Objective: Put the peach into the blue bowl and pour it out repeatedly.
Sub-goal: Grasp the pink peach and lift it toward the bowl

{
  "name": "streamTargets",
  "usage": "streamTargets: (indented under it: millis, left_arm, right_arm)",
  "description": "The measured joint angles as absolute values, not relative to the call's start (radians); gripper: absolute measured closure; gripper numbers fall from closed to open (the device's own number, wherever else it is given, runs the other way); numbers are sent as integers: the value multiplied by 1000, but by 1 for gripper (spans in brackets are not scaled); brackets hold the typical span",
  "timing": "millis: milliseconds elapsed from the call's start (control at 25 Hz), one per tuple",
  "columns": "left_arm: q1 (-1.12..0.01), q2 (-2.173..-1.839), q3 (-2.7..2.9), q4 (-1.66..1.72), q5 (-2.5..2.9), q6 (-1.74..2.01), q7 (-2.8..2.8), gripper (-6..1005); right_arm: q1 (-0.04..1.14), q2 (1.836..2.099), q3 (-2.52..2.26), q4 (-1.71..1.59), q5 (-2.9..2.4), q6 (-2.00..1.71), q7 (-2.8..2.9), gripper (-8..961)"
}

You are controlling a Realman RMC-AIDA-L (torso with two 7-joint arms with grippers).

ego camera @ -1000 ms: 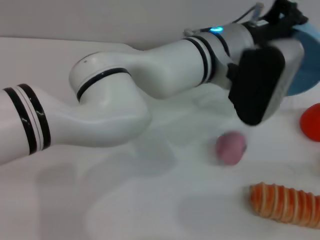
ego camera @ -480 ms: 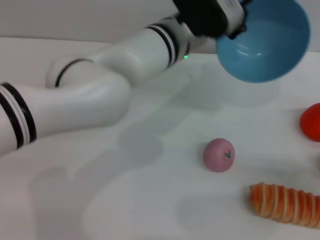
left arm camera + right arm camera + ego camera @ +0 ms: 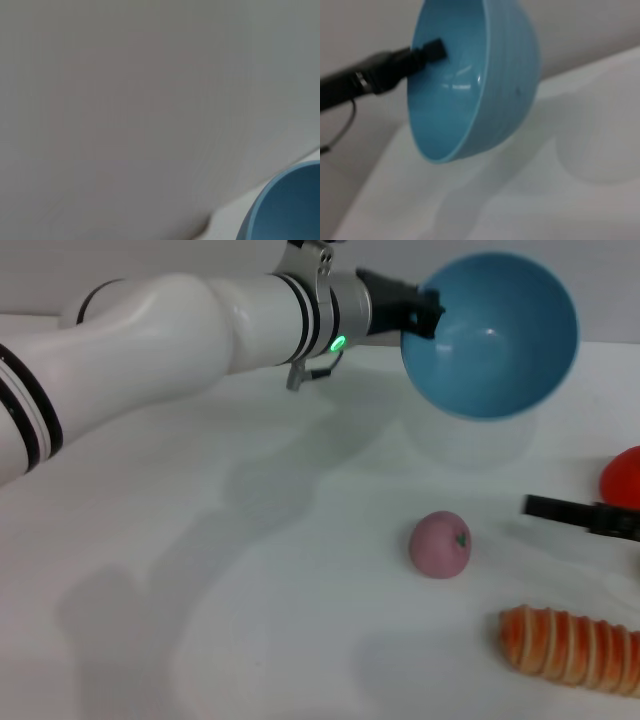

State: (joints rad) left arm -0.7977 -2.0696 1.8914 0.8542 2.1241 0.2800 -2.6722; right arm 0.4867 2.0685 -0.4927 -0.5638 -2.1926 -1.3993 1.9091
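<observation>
The peach [image 3: 440,544] is lying on the white table [image 3: 250,620], matte dusty pink and rounded, with a small dark mark facing up, well below and apart from the left gripper [image 3: 425,313]. That gripper is pinching the near rim of the blue bowl [image 3: 492,335], its black fingers [image 3: 427,51] clamped together on the rim, and is holding the bowl up in the air, tipped on its side so the smooth, glossy light-blue hollow is facing the camera. The bowl is showing nothing inside and is hanging above the table's far part, over its own pale shadow. To the peach's right, the right gripper [image 3: 590,513] is reaching in as a thin black shape near a bright red round object [image 3: 622,477]; whether its fingers are apart or together cannot be told. An orange-and-white ridged roll [image 3: 570,648] is lying nearer the front edge.
</observation>
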Motion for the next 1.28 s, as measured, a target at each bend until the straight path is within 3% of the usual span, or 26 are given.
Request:
streamTargets:
  millis: [640, 1280]
  left_arm:
    - [-773, -2072, 1991, 820, 1958, 216, -2731, 999]
    - [-759, -2075, 2088, 816, 1953, 120, -2736, 999]
  right_arm:
    - [666, 2078, -739, -332, -2179, -1114, 1843, 365]
    - [701, 2081, -806, -233, -2124, -1027, 1744, 418]
